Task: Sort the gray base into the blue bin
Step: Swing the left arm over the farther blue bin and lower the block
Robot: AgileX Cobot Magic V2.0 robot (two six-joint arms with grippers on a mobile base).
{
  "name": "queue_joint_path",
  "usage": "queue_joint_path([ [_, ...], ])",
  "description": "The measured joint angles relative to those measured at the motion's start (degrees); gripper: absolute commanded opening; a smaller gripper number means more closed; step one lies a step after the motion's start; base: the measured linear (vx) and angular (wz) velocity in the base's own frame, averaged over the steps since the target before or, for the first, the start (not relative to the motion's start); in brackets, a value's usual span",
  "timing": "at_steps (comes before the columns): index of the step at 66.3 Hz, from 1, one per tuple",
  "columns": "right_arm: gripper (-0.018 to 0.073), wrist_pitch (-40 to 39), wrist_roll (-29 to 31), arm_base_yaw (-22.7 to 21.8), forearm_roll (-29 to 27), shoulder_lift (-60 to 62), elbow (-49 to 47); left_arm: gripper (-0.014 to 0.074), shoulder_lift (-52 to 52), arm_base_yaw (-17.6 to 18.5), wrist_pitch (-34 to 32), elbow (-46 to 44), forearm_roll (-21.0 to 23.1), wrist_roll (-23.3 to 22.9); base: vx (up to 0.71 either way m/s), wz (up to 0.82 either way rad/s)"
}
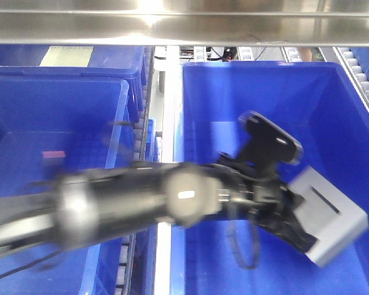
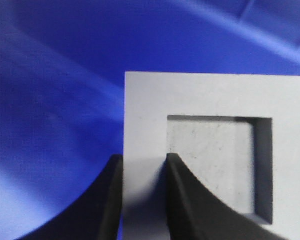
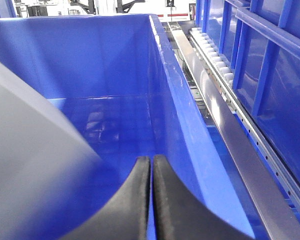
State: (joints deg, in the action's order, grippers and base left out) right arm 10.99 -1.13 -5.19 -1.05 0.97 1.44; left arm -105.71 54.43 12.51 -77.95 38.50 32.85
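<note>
The gray base [image 1: 329,215] hangs tilted inside the blue bin [image 1: 264,92], above its floor at the right. My left gripper [image 1: 298,230] reaches in from the left and is shut on it. In the left wrist view the fingers [image 2: 110,200] clamp the block's wall between its outer edge and the square recess; the gray base [image 2: 210,95] fills the right of that view and the left gripper [image 2: 144,157] pinches its left side. My right gripper [image 3: 151,159] is shut with nothing in it, held level at the near side of the blue bin [image 3: 90,55], with the gray base [image 3: 25,150] blurred at its left.
A second blue crate [image 1: 55,117] stands at the left with a small pink thing [image 1: 53,154] on its floor. A roller strip [image 1: 163,110] runs between the crates. A steel beam [image 1: 184,27] crosses the top. Rollers and a metal rail [image 3: 215,65] flank the bin's right side.
</note>
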Motion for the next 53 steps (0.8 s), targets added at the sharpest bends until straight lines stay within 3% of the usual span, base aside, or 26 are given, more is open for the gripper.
queue_joint_path([
  [16, -0.0005, -0.1, 0.0, 0.0, 0.0, 0.0, 0.0, 0.0006, -10.2, -0.1, 6.9, -9.7, -0.9, -0.1, 0.00, 0.00],
  [22, -0.0005, -0.1, 0.0, 0.0, 0.0, 0.0, 0.0, 0.0006, -11.9, -0.1, 8.9, -11.8, -3.2, -1.0, 0.00, 0.00],
  [28, -0.0005, -0.1, 0.0, 0.0, 0.0, 0.0, 0.0, 0.0000, -12.6, -0.1, 9.8, -12.6, -7.5, -4.7, 0.00, 0.00],
  [44, -0.0005, -0.1, 0.0, 0.0, 0.0, 0.0, 0.0, 0.0006, -12.7, -0.1, 13.7, -12.7, -25.0, -20.6, 0.00, 0.00],
  [53, -0.0005, -0.1, 0.0, 0.0, 0.0, 0.0, 0.0, 0.0045, -13.1, -0.1, 14.8, -13.0, -30.1, -26.1, 0.00, 0.00],
])
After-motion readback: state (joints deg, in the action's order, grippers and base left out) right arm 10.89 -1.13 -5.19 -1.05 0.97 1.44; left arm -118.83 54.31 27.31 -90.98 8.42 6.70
